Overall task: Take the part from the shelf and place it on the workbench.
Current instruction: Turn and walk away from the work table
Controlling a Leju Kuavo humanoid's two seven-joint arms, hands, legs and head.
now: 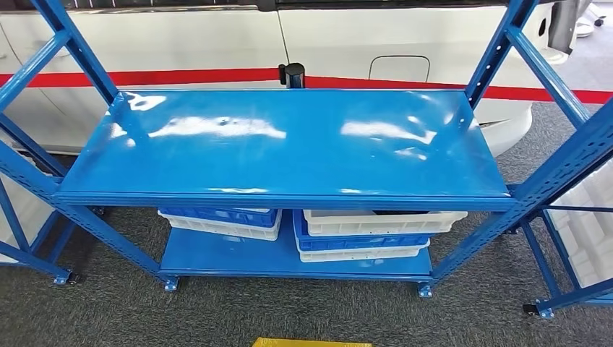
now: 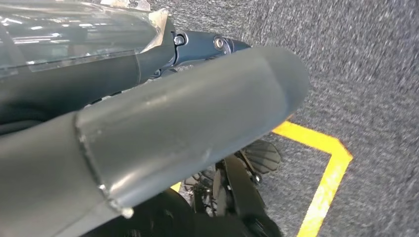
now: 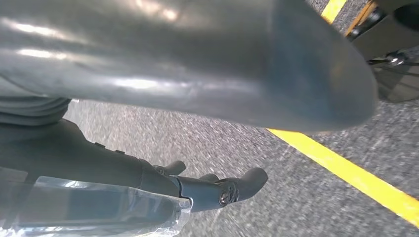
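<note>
- The blue shelf rack [image 1: 282, 144] stands before a white car [image 1: 217, 43]; its top board is bare.
- On the lower board sit stacked blue and white crates [image 1: 365, 231]; a dark part [image 1: 401, 212] peeks from the right white crate.
- The left hand [image 2: 197, 98] hangs over grey carpet [image 2: 365, 74] holding nothing, fingers extended.
- The right hand [image 3: 207, 84] hangs likewise beside a yellow floor line [image 3: 356, 177], fingers loosely apart.

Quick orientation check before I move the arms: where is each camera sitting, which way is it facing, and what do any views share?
Head view: high on the body, facing forward and down at the blue shelf with crates underneath; none of the robot's body visible.
Left wrist view: behind the left hand, looking down at grey carpet.
Right wrist view: behind the right hand, likewise facing the floor.
Shared: both wrist views show carpet and yellow floor line.
</note>
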